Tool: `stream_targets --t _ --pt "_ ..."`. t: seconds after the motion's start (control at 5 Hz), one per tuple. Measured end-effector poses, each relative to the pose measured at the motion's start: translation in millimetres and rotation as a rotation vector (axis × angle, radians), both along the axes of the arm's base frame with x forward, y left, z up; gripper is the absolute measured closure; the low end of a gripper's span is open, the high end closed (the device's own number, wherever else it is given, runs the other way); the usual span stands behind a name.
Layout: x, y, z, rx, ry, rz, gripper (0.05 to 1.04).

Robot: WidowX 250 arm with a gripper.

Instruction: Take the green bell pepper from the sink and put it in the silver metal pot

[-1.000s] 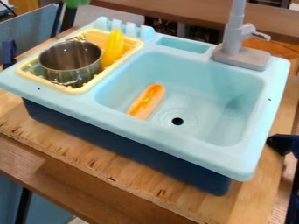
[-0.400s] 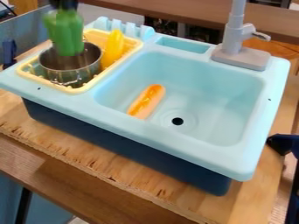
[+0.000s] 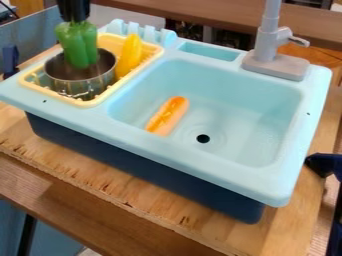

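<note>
At the upper left, the black gripper (image 3: 74,20) hangs down, shut on the top of a green pepper (image 3: 79,45). The pepper is upright, its lower end inside the mouth of a metal pot (image 3: 85,83); whether it touches the pot's bottom is hidden. The pot stands in a pale yellow dish rack (image 3: 91,102). Beside the pot, on its right, a yellow object (image 3: 131,54) leans in the rack. An orange-topped hot dog or sausage toy (image 3: 167,116) lies in the basin of the light blue sink (image 3: 227,100), left of the drain.
A grey faucet (image 3: 272,55) rises from the sink's back right. A wooden board (image 3: 133,202) lies under the dark blue sink base (image 3: 140,167). Dark blue clamp-like parts stand at the right edge (image 3: 323,165) and far left.
The gripper and green pepper have come down from the top edge to the pot. Since the second frame they have shifted slightly right and a little lower. The other things have not moved.
</note>
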State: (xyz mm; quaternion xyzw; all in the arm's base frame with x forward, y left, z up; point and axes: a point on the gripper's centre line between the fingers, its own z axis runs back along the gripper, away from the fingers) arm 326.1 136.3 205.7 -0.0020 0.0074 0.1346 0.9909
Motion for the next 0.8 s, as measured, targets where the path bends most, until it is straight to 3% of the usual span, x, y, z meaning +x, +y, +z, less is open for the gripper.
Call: stream_targets --t 0.4,0.6,0.8 --pt "1.7 6.7 -21.4 -0.025 0.063 0.04 0.995" --pt "-7.2 1.7 -41.0 -0.054 0.119 0.055 0.995" --pt "-7.2 -9.0 -47.9 -0.089 0.13 0.034 0.973"
